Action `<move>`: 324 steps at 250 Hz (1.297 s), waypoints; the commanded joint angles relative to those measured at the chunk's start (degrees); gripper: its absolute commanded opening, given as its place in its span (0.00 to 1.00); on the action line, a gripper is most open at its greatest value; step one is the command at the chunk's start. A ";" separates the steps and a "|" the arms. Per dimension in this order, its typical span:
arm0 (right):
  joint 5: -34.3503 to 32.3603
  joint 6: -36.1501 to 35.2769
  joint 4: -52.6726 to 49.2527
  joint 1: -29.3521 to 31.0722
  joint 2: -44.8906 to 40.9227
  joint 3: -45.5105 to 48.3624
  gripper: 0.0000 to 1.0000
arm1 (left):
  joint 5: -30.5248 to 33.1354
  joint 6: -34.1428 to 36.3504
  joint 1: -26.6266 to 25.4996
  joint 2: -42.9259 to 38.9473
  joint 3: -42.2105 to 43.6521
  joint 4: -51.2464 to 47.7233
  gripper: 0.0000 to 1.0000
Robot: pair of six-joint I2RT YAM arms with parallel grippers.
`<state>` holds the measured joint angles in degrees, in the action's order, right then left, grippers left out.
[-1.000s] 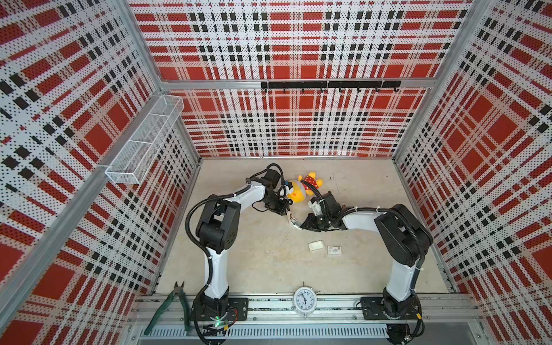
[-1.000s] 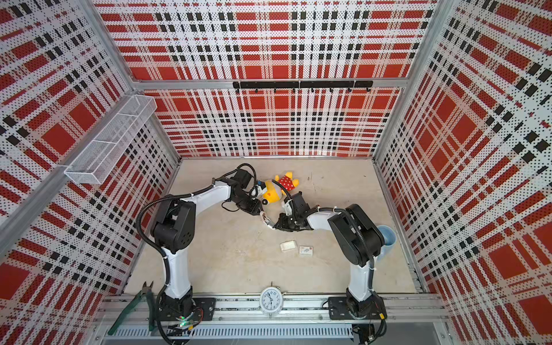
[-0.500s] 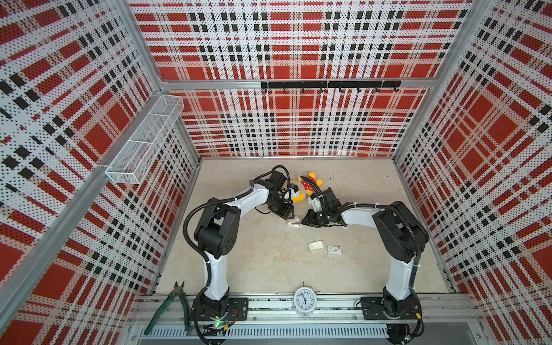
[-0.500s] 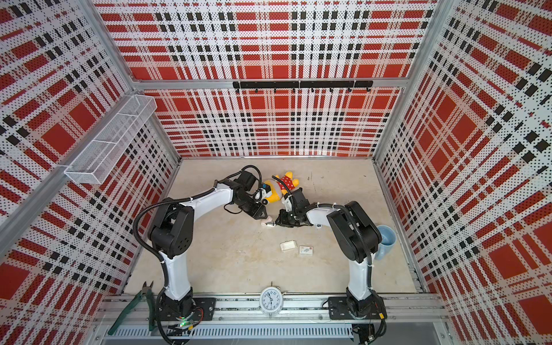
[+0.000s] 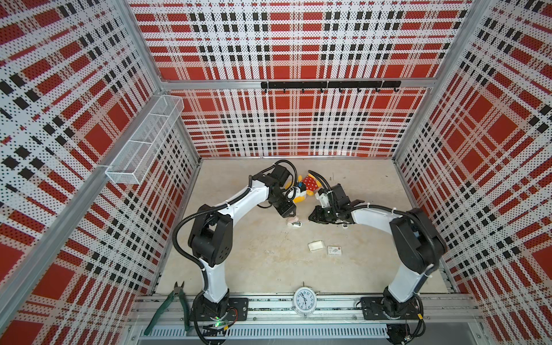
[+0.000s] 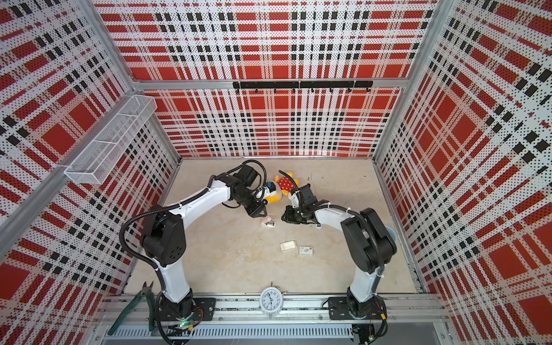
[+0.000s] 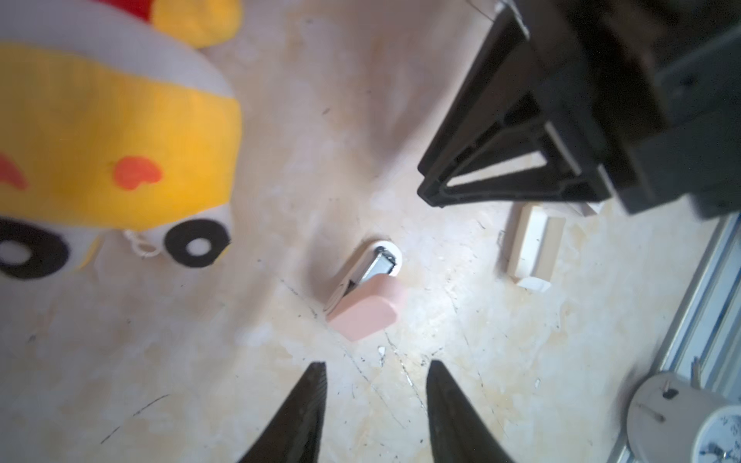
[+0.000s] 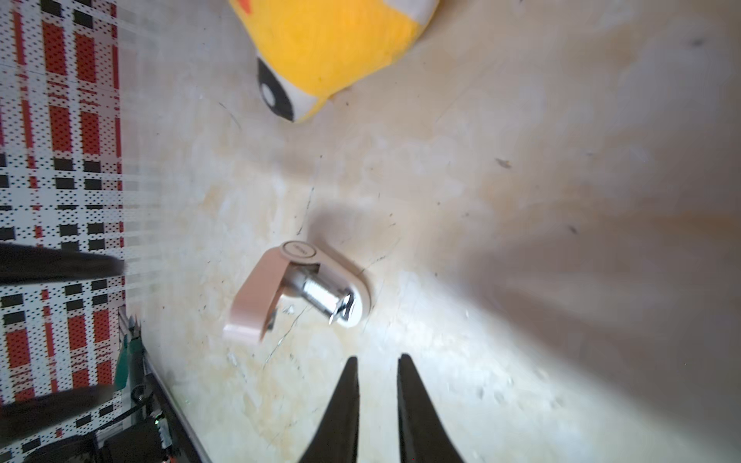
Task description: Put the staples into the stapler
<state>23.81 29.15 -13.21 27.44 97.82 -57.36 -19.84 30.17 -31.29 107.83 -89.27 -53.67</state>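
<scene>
In both top views the pink-white mini stapler [image 5: 294,223] lies mid-desk [image 5: 254,268] w/ lid swung open. The left gripper [image 5: 289,212] is just beside it at 11 o'clock, the right gripper [image 5: 311,215] near at 2, and a small white box [image 5: 334,250] at 4. L wrist view: jaws spread, empty, stapler [image 7: 367,288] ahead. R wrist view: jaws narrowly parted, nothing btwn, stapler [image 8: 296,292] ahead w/ metal magazine exposed. The staples are too small to make out.

Left hand [image 7: 375,362] parted, right hand [image 8: 377,356] narrowly parted
</scene>
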 commanded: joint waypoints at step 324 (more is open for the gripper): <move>-1.33 -1.78 -11.75 -12.33 -30.07 11.46 0.21 | 3.38 23.08 -1.67 12.33 -9.83 -6.62 0.51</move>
<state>21.85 27.83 -26.76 15.33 67.44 -46.13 -16.03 51.09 -32.62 118.41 -97.14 -60.86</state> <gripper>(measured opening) 0.215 0.507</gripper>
